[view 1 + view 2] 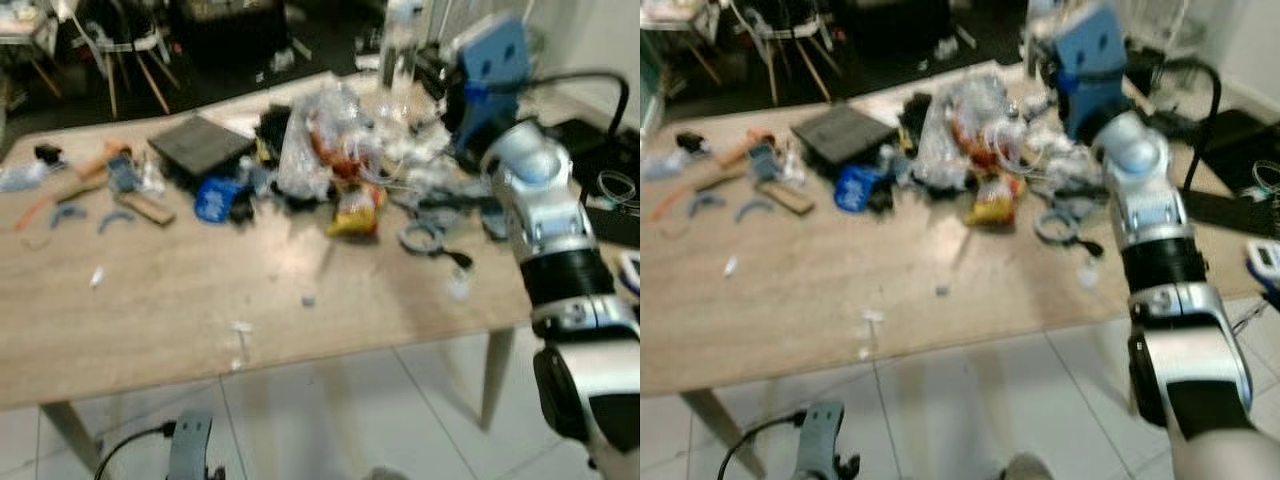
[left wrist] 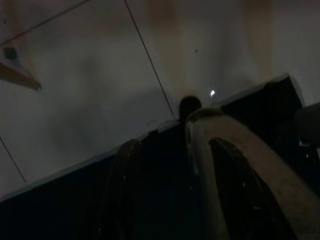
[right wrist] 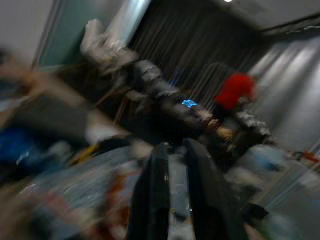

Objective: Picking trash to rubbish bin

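You have the trash spread over the far half of the bench (image 1: 200,300). A crumpled clear plastic bag (image 1: 318,140) with red and orange inside stands heaped near the middle. Just in front of it lies a yellow snack packet (image 1: 355,212), tilted. To the left of the heap sits a crumpled blue wrapper (image 1: 213,197), beside a flat dark pad (image 1: 200,145). Small white scraps (image 1: 241,327) lie apart on the near, barer part of the bench. The views are blurred, so finer detail can't be told.

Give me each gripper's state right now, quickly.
Left gripper: open, holding nothing, hanging low over the floor.
Right gripper: nearly closed, holding nothing, raised over the table's clutter.
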